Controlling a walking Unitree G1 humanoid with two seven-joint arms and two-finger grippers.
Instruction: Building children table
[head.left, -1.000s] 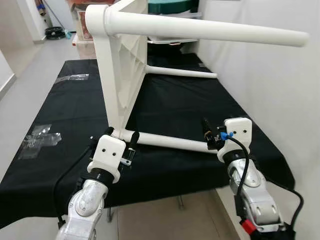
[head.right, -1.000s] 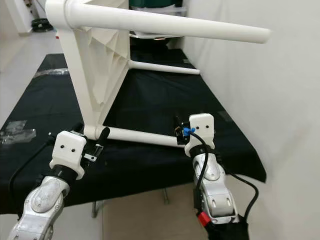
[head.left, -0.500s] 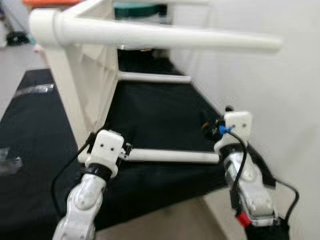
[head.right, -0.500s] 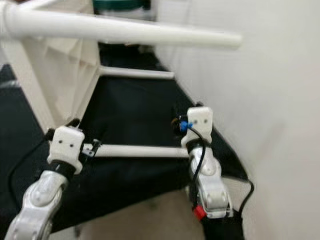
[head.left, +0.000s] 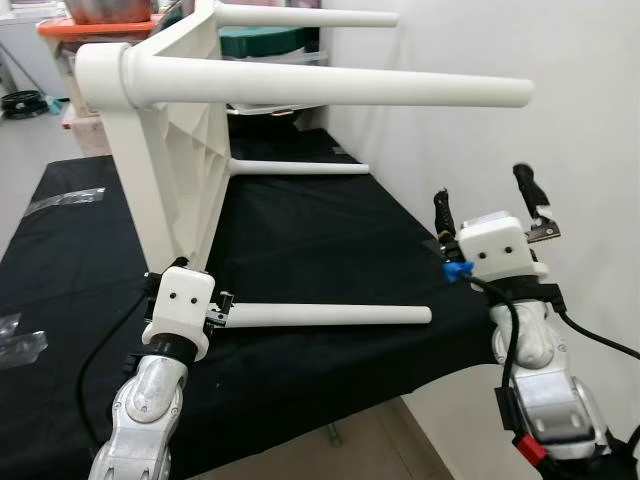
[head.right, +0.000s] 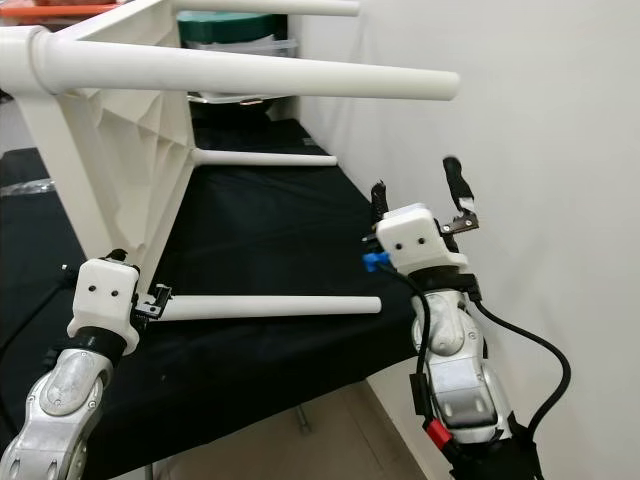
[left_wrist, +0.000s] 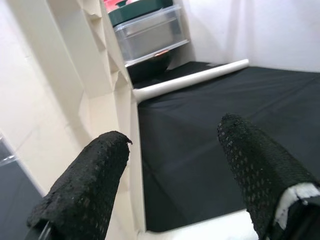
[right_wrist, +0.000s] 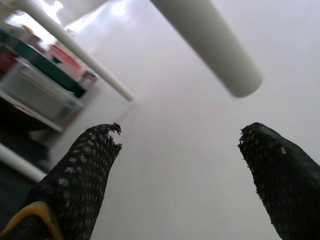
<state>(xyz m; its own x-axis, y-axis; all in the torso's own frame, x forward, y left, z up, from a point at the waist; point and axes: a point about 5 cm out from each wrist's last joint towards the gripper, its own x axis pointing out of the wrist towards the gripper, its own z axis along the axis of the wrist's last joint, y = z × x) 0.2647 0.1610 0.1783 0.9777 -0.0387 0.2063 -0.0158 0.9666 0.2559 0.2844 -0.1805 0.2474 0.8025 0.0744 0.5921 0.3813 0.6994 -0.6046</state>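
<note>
The white children's table (head.left: 170, 150) lies on its side on a black-covered bench (head.left: 330, 230), its legs pointing toward the wall. My left gripper (head.left: 200, 283) sits at the base of the near lower leg (head.left: 330, 316), by the tabletop's corner. In the left wrist view its fingers (left_wrist: 85, 190) are apart with the tabletop's edge ahead of them. My right gripper (head.left: 483, 200) is raised in the air beside the wall, open and empty. It is above and right of that leg's free end and below the near upper leg (right_wrist: 210, 45).
The white wall (head.left: 570, 100) runs close along the bench's right edge. Storage bins (head.left: 270, 40) stand behind the table at the far end. Strips of clear tape lie on the cloth at the left. The bench's front edge is just below both arms.
The camera has shifted. My right gripper has left the free end of the near lower leg, risen, and now points up, open. My left gripper stays at the leg's base.
</note>
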